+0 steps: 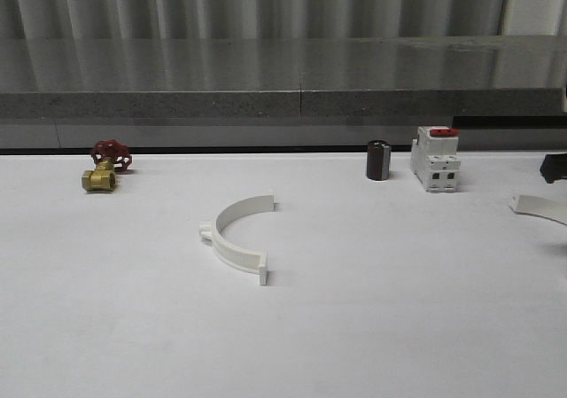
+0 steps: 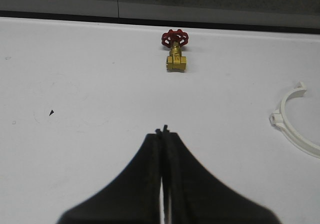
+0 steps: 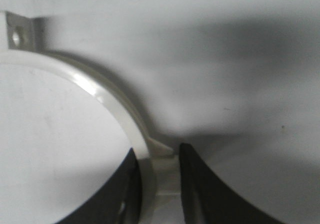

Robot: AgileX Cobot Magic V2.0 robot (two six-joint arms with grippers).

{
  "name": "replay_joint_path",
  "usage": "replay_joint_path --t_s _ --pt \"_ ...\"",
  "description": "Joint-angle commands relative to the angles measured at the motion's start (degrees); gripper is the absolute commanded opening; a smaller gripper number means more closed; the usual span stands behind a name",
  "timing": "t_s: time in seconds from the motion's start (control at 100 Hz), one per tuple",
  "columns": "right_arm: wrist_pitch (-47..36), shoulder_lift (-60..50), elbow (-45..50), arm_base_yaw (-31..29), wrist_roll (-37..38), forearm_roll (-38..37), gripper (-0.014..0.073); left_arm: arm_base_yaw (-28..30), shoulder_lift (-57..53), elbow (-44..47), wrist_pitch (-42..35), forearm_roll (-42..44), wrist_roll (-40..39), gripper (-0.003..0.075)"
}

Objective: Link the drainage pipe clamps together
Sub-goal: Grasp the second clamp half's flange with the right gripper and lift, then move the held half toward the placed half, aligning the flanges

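One white half-ring drainage pipe clamp (image 1: 237,237) lies flat on the middle of the table, its open side facing right; it also shows at the edge of the left wrist view (image 2: 290,126). A second clamp half (image 1: 539,207) is at the far right edge, partly cut off. In the right wrist view this clamp (image 3: 100,92) runs between the fingers of my right gripper (image 3: 157,151), which is shut on its band at the small side tab. A dark part of that gripper (image 1: 554,167) shows just above the clamp. My left gripper (image 2: 163,130) is shut and empty over bare table, well short of the first clamp.
A brass valve with a red handwheel (image 1: 104,169) sits at the back left. A small dark cylinder (image 1: 378,160) and a white breaker with a red switch (image 1: 435,159) stand at the back right. A grey ledge (image 1: 283,105) runs behind the table.
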Motion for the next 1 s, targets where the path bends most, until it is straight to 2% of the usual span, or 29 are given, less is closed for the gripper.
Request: replay_joint_path --t_s 0.0,0.15,0.31,0.5,0.63,0.99 --pt "0.50 -3.01 -2.64 0.42 -0.37 2.84 -0.0056 0.07 -0.08 -1.50 -4.02 -0.48 0.08 -0.0020" --pt "4.28 -5.16 -5.81 5.57 1.54 4.96 -0.0035 0.07 -0.08 -1.50 -4.02 -0.48 0.08 -0.0020" --pt "6.71 -5.70 -9.45 13.75 9.67 3.97 -0.0020 0.07 -0.08 -1.50 -4.02 -0.48 0.08 -0.0020" --pt "6.85 -5.37 -11.70 24.13 24.71 -4.99 -0.0020 0.07 -0.08 -1.50 -4.02 -0.48 0.08 -0.0020" --pt "9.07 -3.42 -13.97 28.96 34.03 -10.62 -0.0020 0.07 -0.08 -1.50 -4.02 -0.48 0.08 -0.0020" --pt "12.74 5.89 -22.85 35.91 40.11 -11.91 -0.0020 0.07 -0.08 -1.50 -4.02 -0.48 0.08 -0.0020"
